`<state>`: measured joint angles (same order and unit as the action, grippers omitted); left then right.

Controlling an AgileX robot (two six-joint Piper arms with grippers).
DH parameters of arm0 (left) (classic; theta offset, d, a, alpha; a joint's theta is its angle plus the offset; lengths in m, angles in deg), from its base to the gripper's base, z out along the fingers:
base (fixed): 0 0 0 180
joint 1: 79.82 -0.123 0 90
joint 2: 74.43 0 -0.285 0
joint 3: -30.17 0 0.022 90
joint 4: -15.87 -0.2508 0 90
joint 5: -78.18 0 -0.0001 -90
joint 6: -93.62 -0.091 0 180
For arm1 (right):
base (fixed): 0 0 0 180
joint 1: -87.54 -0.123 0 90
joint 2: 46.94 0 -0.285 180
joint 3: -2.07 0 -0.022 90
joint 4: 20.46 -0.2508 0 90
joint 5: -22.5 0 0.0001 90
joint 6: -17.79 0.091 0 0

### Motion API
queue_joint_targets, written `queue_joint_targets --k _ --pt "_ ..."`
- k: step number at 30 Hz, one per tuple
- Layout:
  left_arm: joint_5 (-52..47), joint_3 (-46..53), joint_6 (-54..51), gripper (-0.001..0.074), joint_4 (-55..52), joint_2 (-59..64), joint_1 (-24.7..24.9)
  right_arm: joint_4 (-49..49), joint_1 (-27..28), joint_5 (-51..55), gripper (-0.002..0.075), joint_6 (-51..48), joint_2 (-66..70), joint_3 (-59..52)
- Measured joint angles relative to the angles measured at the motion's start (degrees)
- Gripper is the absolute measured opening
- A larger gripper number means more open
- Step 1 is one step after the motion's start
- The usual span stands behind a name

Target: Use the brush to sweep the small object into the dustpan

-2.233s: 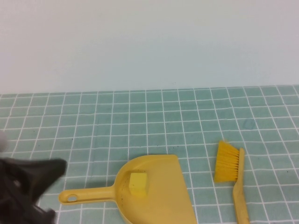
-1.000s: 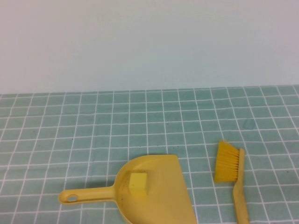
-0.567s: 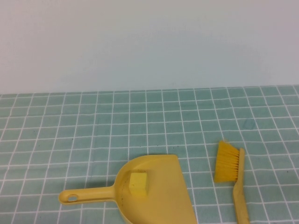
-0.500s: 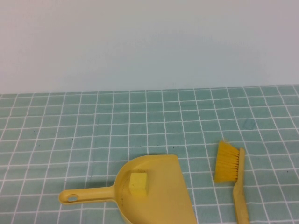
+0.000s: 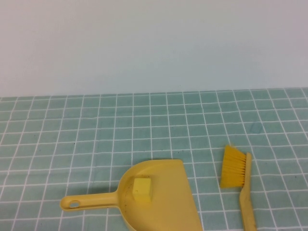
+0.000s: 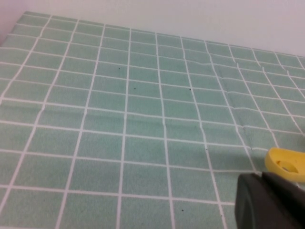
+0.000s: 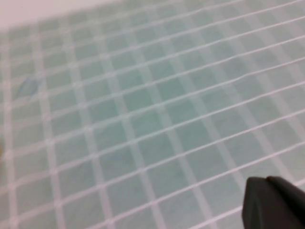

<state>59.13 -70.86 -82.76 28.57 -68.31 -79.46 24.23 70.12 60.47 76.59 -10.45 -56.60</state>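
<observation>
Both arms sit pulled back off the green-tiled table [image 5: 144, 125]. The left gripper [image 6: 269, 202], jaws pressed together, hangs high, clear of the holed end of the dustpan [image 5: 159, 197] handle; the right gripper [image 7: 274, 202], likewise closed, hovers over bare tiles. The small object [image 5: 142, 188], a pale-yellow cube, rests inside the yellow dustpan. The brush [image 5: 238, 180] lies just right of the dustpan, orange-yellow bristles pointing left.

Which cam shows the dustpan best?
High view: the dustpan shows almost whole, cube inside. Left wrist view catches only its handle end beside the shut left gripper. Right wrist view shows none.
</observation>
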Motion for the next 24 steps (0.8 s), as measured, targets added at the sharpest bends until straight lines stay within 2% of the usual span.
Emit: queue_joint_targets --k 3,6,13,19,21,22,24 --pt "0.00 0.00 0.00 0.0000 0.08 0.00 0.00 0.00 8.04 0.00 -0.0001 0.00 -4.96 0.00" --pt "0.00 0.00 0.00 0.0000 0.08 0.00 0.00 0.66 11.91 -0.11 -0.0001 0.00 -8.19 0.00" --pt "0.00 0.00 0.00 0.0000 0.08 0.00 0.00 5.13 12.78 -7.03 -0.0001 0.00 -10.79 0.00" --pt "0.00 0.00 0.00 0.0000 0.08 0.00 0.00 11.63 12.83 -23.56 -0.0001 -0.24 -10.97 0.00" --pt "0.00 0.00 0.00 0.0000 0.08 0.00 0.00 7.38 12.83 -25.42 -0.0001 -4.18 -11.60 0.00" --pt "0.00 0.00 0.00 0.0000 0.08 0.00 0.00 3.62 12.83 -25.42 -0.0001 -8.82 -11.91 -0.10" --pt "0.00 0.00 0.00 0.0000 0.08 0.00 0.00 -10.25 12.92 -25.00 -0.0001 -23.36 -12.15 -1.18"
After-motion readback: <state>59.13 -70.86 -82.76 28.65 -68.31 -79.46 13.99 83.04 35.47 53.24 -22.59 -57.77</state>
